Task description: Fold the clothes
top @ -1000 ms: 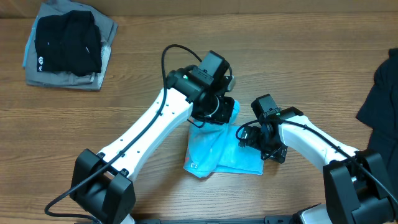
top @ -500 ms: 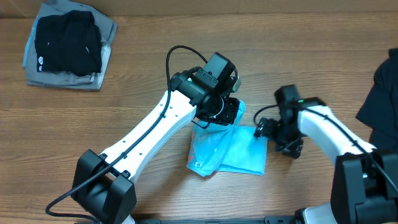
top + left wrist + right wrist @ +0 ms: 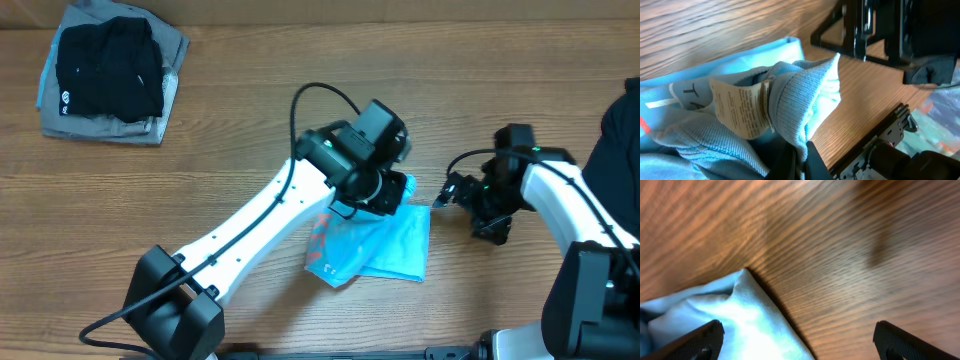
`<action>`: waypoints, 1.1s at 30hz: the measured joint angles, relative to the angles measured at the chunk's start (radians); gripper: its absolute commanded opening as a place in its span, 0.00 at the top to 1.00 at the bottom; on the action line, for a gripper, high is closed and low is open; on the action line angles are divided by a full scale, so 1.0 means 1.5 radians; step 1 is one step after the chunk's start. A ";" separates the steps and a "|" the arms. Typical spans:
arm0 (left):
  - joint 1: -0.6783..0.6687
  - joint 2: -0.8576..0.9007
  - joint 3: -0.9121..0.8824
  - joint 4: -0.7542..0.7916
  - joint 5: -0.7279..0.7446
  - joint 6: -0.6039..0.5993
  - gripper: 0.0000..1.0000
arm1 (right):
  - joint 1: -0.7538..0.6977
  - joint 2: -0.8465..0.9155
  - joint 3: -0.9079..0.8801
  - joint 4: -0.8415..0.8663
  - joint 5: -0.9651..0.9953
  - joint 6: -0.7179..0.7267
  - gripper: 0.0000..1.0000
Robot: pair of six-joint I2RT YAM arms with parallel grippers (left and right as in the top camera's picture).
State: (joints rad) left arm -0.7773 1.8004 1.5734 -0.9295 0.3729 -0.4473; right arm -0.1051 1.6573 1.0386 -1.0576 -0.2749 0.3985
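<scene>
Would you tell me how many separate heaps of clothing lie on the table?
3: folded dark stack far left corner; blue T-shirt centre; dark garment right edge, partly out of frame.

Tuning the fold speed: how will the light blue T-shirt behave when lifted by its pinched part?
Probably floppy: the T-shirt bunches where the left gripper pinches it. Likely light: thin knit, folds lying flat. It would likely drag and drape, not slide stiffly.
</scene>
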 measured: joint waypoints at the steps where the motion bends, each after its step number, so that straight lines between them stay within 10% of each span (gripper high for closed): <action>1: -0.009 0.000 -0.001 0.007 -0.006 -0.003 0.93 | -0.011 0.001 0.017 -0.015 -0.002 -0.005 0.00; 33: 0.014 0.056 0.020 0.035 0.045 0.041 0.87 | -0.060 -0.096 0.141 -0.184 -0.075 -0.073 0.00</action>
State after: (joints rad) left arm -0.7563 1.8851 1.6028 -0.8768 0.4397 -0.3862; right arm -0.1947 1.5139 1.2503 -1.3334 -0.3866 0.2882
